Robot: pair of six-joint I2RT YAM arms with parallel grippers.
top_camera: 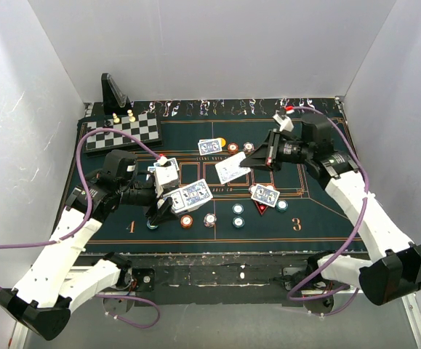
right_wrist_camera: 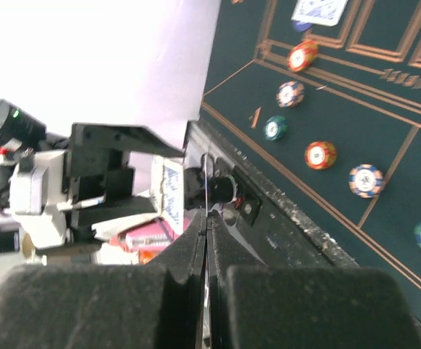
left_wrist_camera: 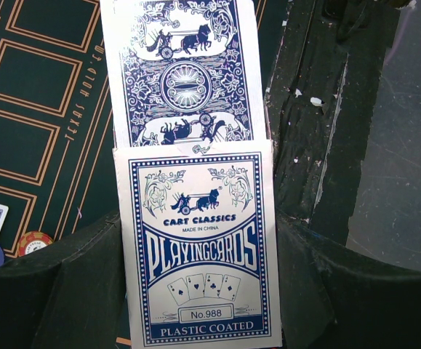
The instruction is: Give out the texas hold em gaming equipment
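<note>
Jaws of the left gripper (top_camera: pixel 171 203) clench a card box (top_camera: pixel 195 195) over the green mat (top_camera: pixel 312 218) on the counter (top_camera: pixel 232 263). The right gripper (top_camera: pixel 256 161) pinches one playing card (top_camera: pixel 229 169) above the mat's middle, and chips (top_camera: pixel 238 209) lie scattered there. Left wrist: the card box (left_wrist_camera: pixel 199 247) sits wedged between both fingers (left_wrist_camera: pixel 50 291), a blue-backed card (left_wrist_camera: pixel 185 73) sticking out of its top. Right wrist: jaws clamped on the playing card (right_wrist_camera: pixel 206 211), seen edge-on.

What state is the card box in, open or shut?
Open: a card pokes out of the card box's top end.
</note>
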